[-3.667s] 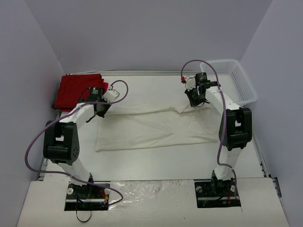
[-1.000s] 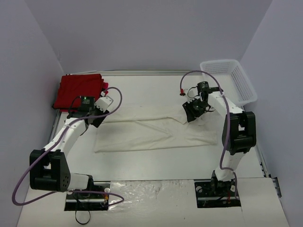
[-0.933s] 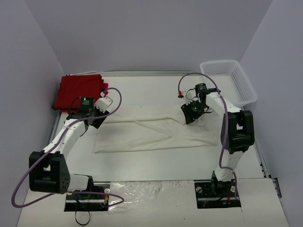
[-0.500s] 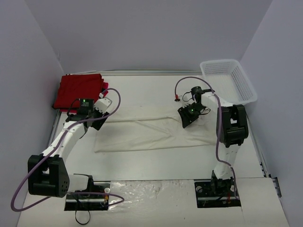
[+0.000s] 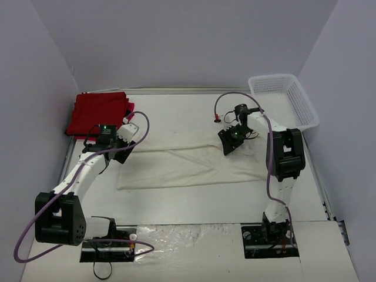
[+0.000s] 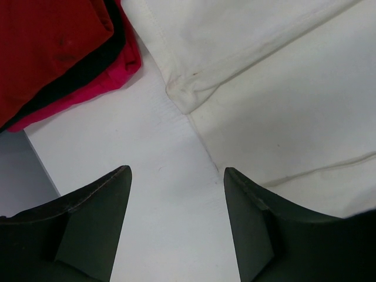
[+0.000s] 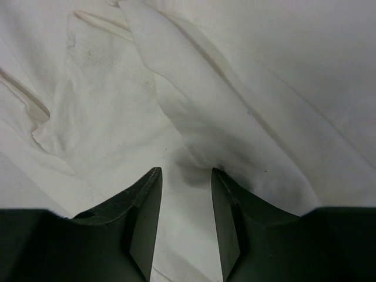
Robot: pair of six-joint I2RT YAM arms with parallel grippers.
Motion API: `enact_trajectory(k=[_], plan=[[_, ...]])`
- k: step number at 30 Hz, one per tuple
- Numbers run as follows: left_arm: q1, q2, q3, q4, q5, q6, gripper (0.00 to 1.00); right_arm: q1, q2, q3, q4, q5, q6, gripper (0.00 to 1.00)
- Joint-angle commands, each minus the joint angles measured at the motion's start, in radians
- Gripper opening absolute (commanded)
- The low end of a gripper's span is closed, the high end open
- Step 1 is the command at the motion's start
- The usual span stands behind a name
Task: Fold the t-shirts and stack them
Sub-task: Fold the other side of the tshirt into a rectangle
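A cream-white t-shirt (image 5: 194, 161) lies flattened as a long folded band across the table's middle. A pile of red t-shirts (image 5: 97, 111) sits at the back left corner. My left gripper (image 5: 121, 151) hangs by the cream shirt's back left corner (image 6: 188, 100), open, with only bare table between its fingers (image 6: 94, 211); the red t-shirts (image 6: 47, 47) show just beyond. My right gripper (image 5: 227, 143) hovers low over the cream shirt's back edge. In the right wrist view that gripper (image 7: 185, 171) stands open over a raised cloth fold (image 7: 194, 111).
A white mesh basket (image 5: 294, 94) stands at the back right corner. Purple cables loop off both arms. Walls close in the table on the left, back and right. A crinkled plastic sheet (image 5: 194, 232) covers the near edge between the arm bases.
My left gripper's jaws have spread wider near the shirt's left corner. My right gripper has slid leftward along the shirt's back edge, its jaws now partly open.
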Motion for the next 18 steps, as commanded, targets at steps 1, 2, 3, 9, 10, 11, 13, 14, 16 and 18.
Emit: enact_trajectory(k=[1, 2, 3, 9, 10, 11, 13, 14, 16, 18], plan=[[0.008, -0.008, 0.006, 0.020, 0.006, -0.020, 0.63, 0.010, 0.030, 0.042, -0.038, -0.026, 0.001, 0.35], [0.008, -0.007, 0.004, 0.022, 0.006, -0.024, 0.63, 0.013, 0.033, 0.042, -0.040, -0.026, 0.001, 0.35], [0.008, -0.005, 0.004, 0.023, 0.006, -0.025, 0.63, 0.013, 0.038, 0.045, -0.038, -0.026, 0.001, 0.35], [0.008, 0.012, -0.005, 0.037, 0.003, -0.027, 0.63, 0.020, 0.067, 0.052, -0.034, -0.022, 0.001, 0.30], [0.008, 0.013, -0.005, 0.040, 0.003, -0.027, 0.63, 0.020, 0.070, 0.052, -0.028, -0.017, 0.003, 0.29], [0.008, 0.015, -0.004, 0.039, 0.003, -0.030, 0.63, 0.022, 0.070, 0.049, -0.025, -0.013, 0.005, 0.29], [0.007, 0.019, -0.001, 0.040, 0.007, -0.031, 0.63, 0.022, 0.068, 0.046, -0.015, -0.002, 0.011, 0.28], [0.008, 0.021, -0.001, 0.043, 0.007, -0.033, 0.63, 0.022, 0.067, 0.045, -0.011, 0.001, 0.012, 0.28], [0.008, 0.027, 0.002, 0.040, 0.013, -0.033, 0.63, 0.023, 0.070, 0.039, 0.000, 0.018, 0.017, 0.27], [0.008, 0.032, 0.007, 0.039, 0.016, -0.034, 0.63, 0.025, 0.075, 0.035, 0.005, 0.024, 0.021, 0.22]])
